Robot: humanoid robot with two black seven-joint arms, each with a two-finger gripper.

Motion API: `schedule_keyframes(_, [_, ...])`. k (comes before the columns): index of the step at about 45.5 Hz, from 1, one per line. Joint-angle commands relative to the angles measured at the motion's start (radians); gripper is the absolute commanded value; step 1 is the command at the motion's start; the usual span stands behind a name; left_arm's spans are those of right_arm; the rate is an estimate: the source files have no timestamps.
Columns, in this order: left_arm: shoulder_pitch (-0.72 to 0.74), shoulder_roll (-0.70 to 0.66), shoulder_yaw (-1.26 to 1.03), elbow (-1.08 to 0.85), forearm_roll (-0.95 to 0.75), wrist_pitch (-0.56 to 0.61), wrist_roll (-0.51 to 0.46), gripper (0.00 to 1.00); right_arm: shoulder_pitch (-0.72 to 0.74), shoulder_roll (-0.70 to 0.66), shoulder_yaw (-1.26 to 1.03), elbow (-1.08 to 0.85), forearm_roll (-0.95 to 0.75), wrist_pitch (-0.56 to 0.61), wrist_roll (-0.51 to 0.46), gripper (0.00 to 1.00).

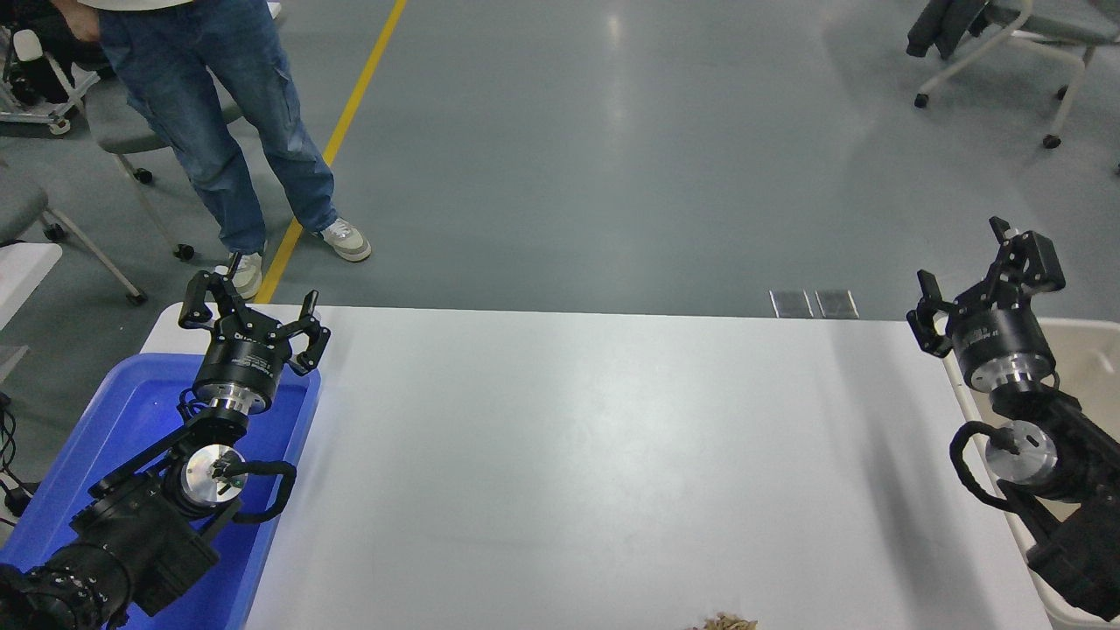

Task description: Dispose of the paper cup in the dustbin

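Note:
The paper cup is not in view. The beige dustbin stands at the table's right edge, mostly covered by my right arm. My right gripper is open and empty, held above the bin's far left rim and the table's far right corner. My left gripper is open and empty, parked over the far end of the blue tray at the lower left.
The white table fills the middle. A tan crumb pile lies at its front edge. A person in jeans stands beyond the far left corner. Chairs stand at the far left and at the far right.

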Motion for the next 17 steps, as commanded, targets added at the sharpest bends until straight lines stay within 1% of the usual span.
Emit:
schedule_keyframes(1, [0.0,0.0,0.0,0.0,0.0,0.0,0.0,1.0,-0.029,0.045,-0.005,-0.008,-0.059,0.02,0.03,1.0])
schedule_keyframes(17, [0.0,0.0,0.0,0.0,0.0,0.0,0.0,1.0,-0.03,0.045,-0.021,-0.023,-0.062,0.021,0.029,1.0])
